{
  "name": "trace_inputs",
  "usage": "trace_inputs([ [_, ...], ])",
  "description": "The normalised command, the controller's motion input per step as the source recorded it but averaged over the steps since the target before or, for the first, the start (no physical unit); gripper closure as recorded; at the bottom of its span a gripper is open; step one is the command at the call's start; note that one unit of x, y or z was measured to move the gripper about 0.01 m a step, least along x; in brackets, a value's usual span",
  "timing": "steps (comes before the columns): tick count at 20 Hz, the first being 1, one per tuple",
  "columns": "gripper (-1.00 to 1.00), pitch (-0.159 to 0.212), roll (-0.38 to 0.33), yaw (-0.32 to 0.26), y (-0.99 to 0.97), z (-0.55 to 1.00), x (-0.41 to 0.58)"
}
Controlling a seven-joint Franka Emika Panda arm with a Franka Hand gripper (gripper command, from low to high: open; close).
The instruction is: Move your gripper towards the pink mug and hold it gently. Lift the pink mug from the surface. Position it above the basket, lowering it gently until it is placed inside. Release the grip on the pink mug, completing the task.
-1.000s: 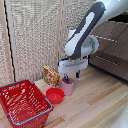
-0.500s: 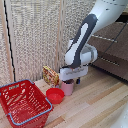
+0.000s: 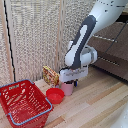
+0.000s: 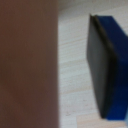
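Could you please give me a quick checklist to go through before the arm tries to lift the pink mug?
1. Pincer is down at the pink mug: ok.
2. Mug stands upright on the wooden floor: ok.
3. Fingers closed firmly on the mug: not yet; they are still closing.
4. Red bowl sits close beside the mug on the path to the basket: not ok, lift high first.
5. Basket open at the top: ok.
6. Snack bag behind the mug is away from the pincer: cannot tell.
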Motion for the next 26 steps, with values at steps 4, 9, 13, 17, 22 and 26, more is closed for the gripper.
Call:
trace_inputs([
  [4, 1.0, -0.009, 0.009, 0.0, 0.0, 0.1, 0.138],
  [9, 1.0, -0.006, 0.014, 0.034, -0.17, 0.34, 0.014],
  [13, 1.0, 0.043, 0.035, 0.066, -0.29, 0.72, 0.025],
  [17, 1.0, 0.088, 0.028, 0.046, -0.26, 0.82, 0.11],
  [22, 1.0, 0.063, 0.025, 0.059, -0.17, 0.73, 0.225],
  [26, 1.0, 0.058, 0.018, 0.07, -0.04, 0.73, 0.238],
])
